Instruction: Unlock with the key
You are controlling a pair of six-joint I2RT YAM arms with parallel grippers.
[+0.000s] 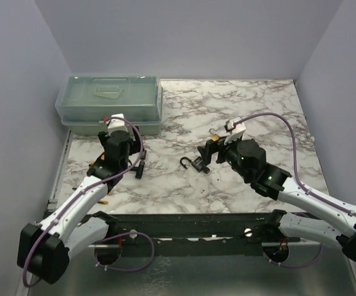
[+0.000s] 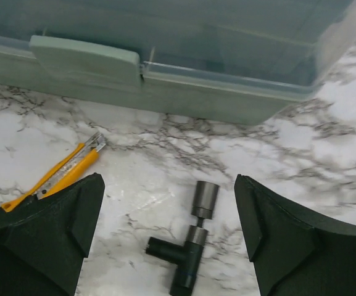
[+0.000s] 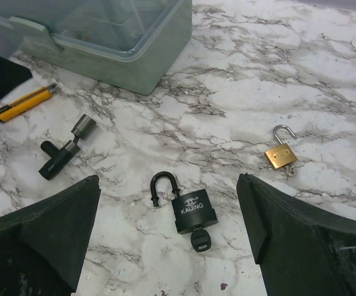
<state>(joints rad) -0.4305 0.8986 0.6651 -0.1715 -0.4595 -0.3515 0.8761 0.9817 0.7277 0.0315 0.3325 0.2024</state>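
Black KAIJING padlock (image 3: 190,211) lies on marble tabletop (image 3: 326,74) below wide, empty right gripper (image 3: 168,179), shackle (image 3: 165,174) open, key (image 3: 200,239) in keyway; left gripper (image 2: 168,179) wide, empty; unlock apparently complete.

free: gap between black padlock (image 3: 193,213) and brass padlock (image 3: 281,155) | blocked: box (image 1: 82,125) at rear-left

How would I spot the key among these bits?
From the green plastic box, look across the marble table to the black padlock with its shackle open. The key juts from its base: a tiny black head, smaller than the brass padlock nearby.
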